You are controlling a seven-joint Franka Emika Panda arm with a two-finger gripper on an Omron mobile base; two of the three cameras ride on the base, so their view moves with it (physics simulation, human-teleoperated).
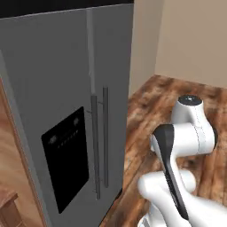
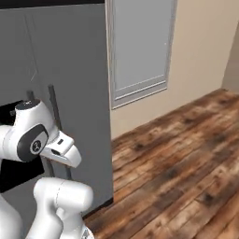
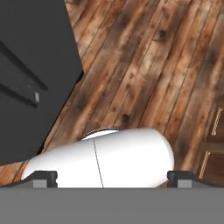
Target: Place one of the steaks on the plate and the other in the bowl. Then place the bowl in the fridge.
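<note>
The tall grey side-by-side fridge (image 1: 66, 88) with its black dispenser panel (image 1: 66, 157) and long bar handles (image 1: 100, 142) stands closed at the left, on the brown wooden plank floor (image 2: 177, 154). To its right the end effector (image 3: 111, 179) points down at the floor, near the fridge's foot, fingertips (image 3: 43, 178) spread wide apart and holding nothing.

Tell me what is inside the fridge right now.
Nothing inside can be seen: both grey doors of the fridge are shut, bar handles side by side, black dispenser panel on the left door. Shelves and any contents are hidden behind them.
</note>
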